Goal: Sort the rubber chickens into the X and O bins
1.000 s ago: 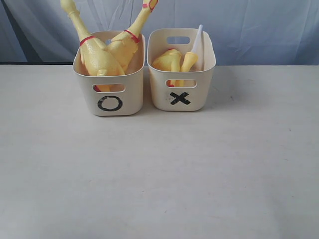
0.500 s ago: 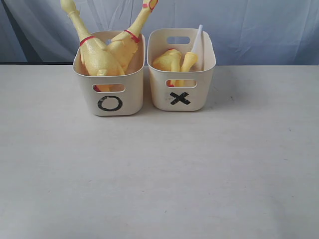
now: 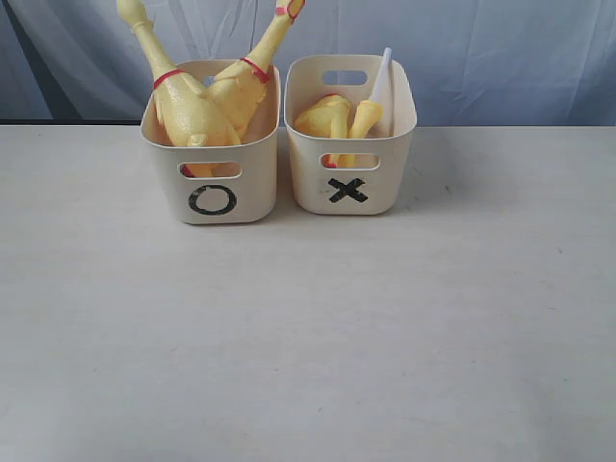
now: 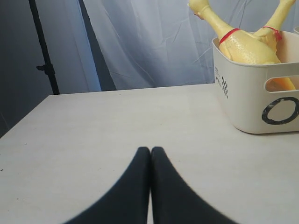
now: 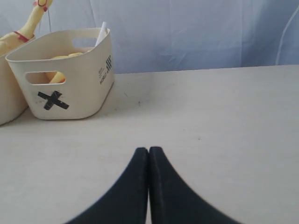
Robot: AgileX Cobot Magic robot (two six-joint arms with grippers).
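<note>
Two cream bins stand side by side at the back of the table. The O bin (image 3: 213,197) holds two long yellow rubber chickens (image 3: 188,101) whose necks stick up over its rim. In the X bin (image 3: 348,188) lie shorter chickens (image 3: 327,117) and one with a white tube (image 3: 381,79). Neither gripper shows in the exterior view. My left gripper (image 4: 150,150) is shut and empty, high over the table, away from the O bin (image 4: 261,100). My right gripper (image 5: 148,150) is shut and empty too, apart from the X bin (image 5: 70,88).
A pale blue curtain (image 3: 500,58) hangs behind the table. A black stand pole (image 4: 43,46) rises past the table's far left corner. The white tabletop (image 3: 308,337) stretches in front of the bins.
</note>
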